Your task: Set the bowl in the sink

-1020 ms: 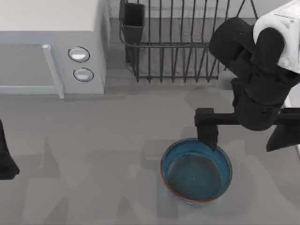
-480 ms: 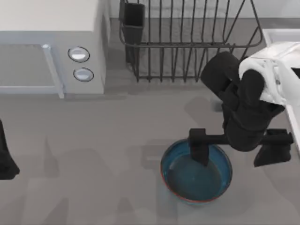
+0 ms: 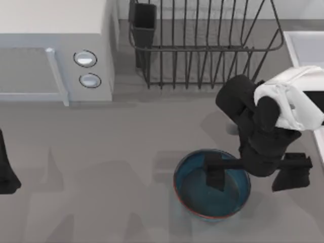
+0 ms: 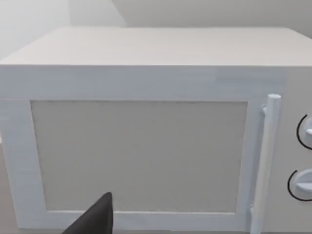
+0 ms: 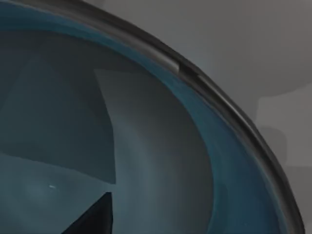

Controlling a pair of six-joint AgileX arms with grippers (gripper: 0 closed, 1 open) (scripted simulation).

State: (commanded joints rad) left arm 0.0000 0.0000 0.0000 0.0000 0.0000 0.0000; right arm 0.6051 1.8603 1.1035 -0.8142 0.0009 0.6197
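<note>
The blue bowl point(image 3: 202, 195) with its reddish-brown rim sits on the grey counter near the front, right of centre. My right gripper point(image 3: 252, 177) is open and straddles the bowl's right side. One of its fingers point(image 3: 214, 174) is inside the bowl and the other stands outside, to the right. The right wrist view looks closely at the bowl's inside point(image 5: 146, 146) and dark rim. A corner of the white-rimmed sink point(image 3: 304, 38) shows at the far right, behind the right arm. My left gripper point(image 3: 5, 174) is parked at the left edge, open.
A white microwave point(image 3: 55, 50) fills the back left and faces the left wrist camera point(image 4: 146, 146). A dark wire dish rack point(image 3: 202, 50) with a dark cup holder point(image 3: 144, 23) stands at the back, between the microwave and the sink.
My right arm has come toward the front and dropped lower. Its left finger went from the bowl's far rim to inside the bowl. The bowl and left arm stayed put.
</note>
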